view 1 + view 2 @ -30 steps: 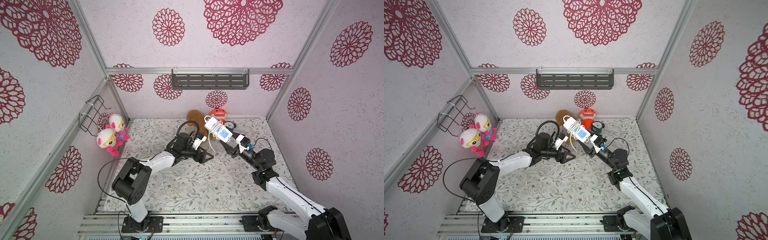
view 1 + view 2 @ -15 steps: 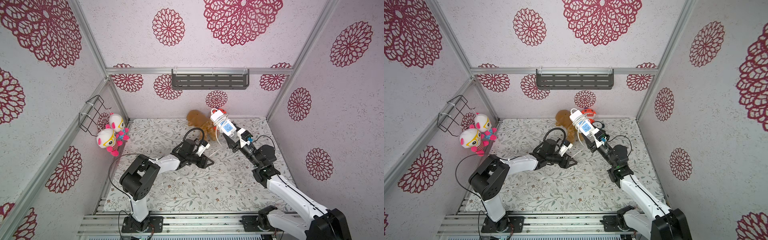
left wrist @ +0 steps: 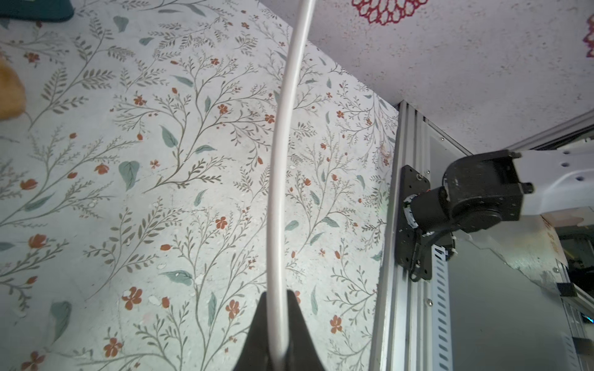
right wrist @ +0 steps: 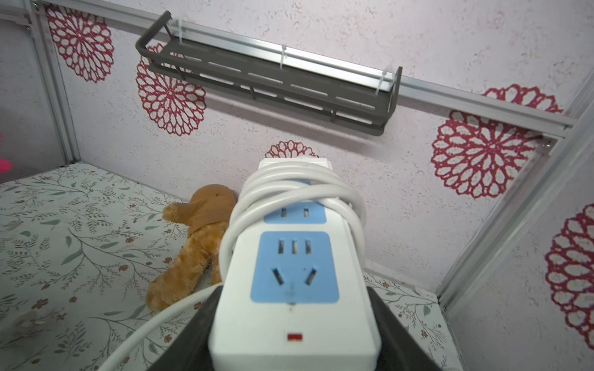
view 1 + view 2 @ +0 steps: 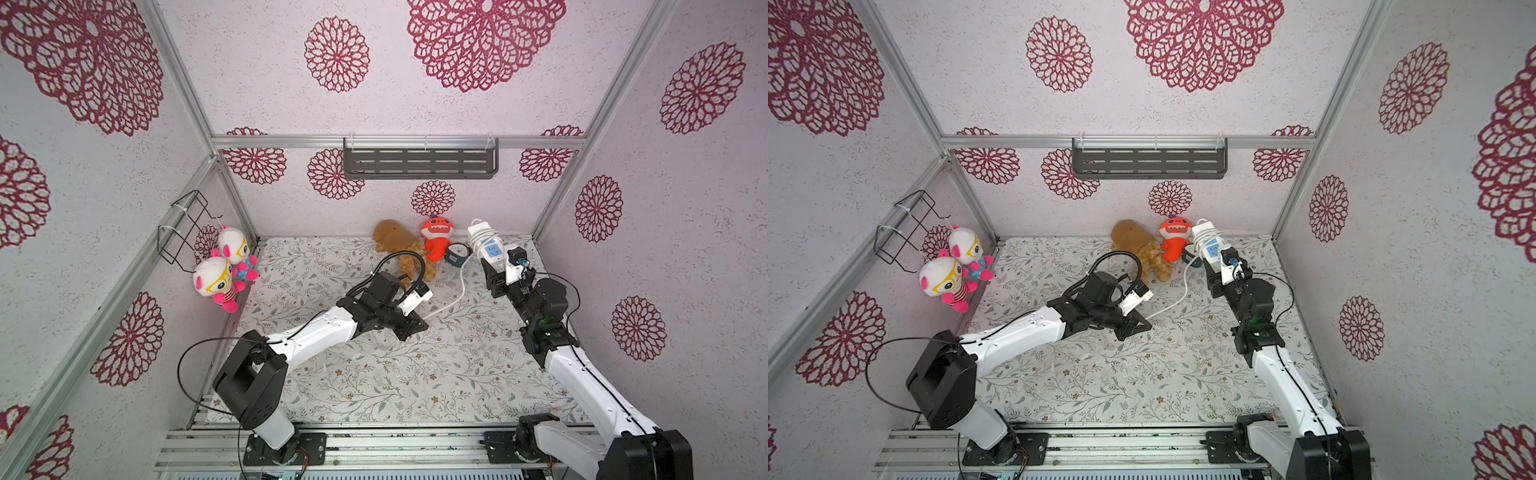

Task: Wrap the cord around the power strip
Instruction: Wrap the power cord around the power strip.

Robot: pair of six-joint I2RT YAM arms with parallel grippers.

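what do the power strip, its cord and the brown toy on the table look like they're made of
Power strip: hard moulded plastic, a smooth white shell with matte light blue socket panels and crisp rounded edges.
Cord: probably a rubbery or vinyl sheath, smooth white with a slight sheen; it bends into tight coils.
Brown toy: plush fabric, fuzzy and soft-looking, with slumped limbs.

The left arm [image 5: 316, 336] and the right arm [image 5: 582, 374] are white with chunky black joints. Thin black cables [image 5: 399, 252] loop beside them. Their bases [image 5: 286, 451] are black.
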